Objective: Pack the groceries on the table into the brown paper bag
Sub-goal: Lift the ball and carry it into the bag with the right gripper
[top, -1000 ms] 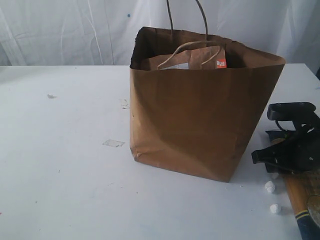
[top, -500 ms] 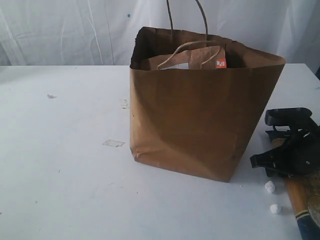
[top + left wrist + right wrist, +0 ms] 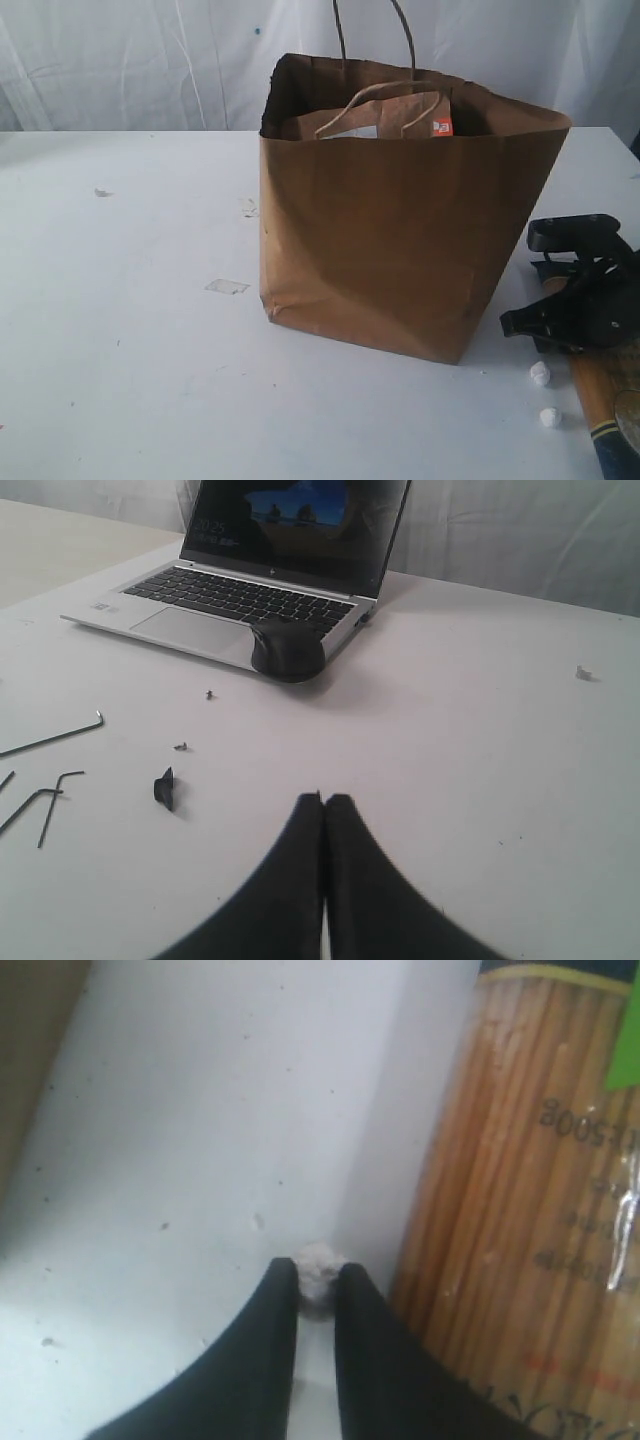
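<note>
The brown paper bag point(image 3: 390, 230) stands open in the middle of the table point(image 3: 130, 330), with the brown labelled pouch point(image 3: 375, 118) showing inside its mouth. The long spaghetti packet point(image 3: 598, 390) lies flat at the right, also close up in the right wrist view point(image 3: 530, 1190). My right gripper point(image 3: 522, 322) hangs low just right of the bag, by the packet's far end. Its fingers stand a narrow gap apart point(image 3: 317, 1268), beside the packet. My left gripper point(image 3: 325, 798) is shut and empty over bare tabletop, out of the exterior view. The other groceries are out of sight.
Two small white lumps point(image 3: 540, 373) point(image 3: 550, 417) lie beside the packet; one point(image 3: 318, 1260) shows just past my right fingertips. A grey round thing point(image 3: 630, 418) is cut off at the right edge. A laptop point(image 3: 270, 570), a mouse point(image 3: 287, 650) and hex keys point(image 3: 50, 742) lie ahead of my left gripper.
My right gripper has sunk a little lower toward the table beside the bag. The bag and the packet have not moved.
</note>
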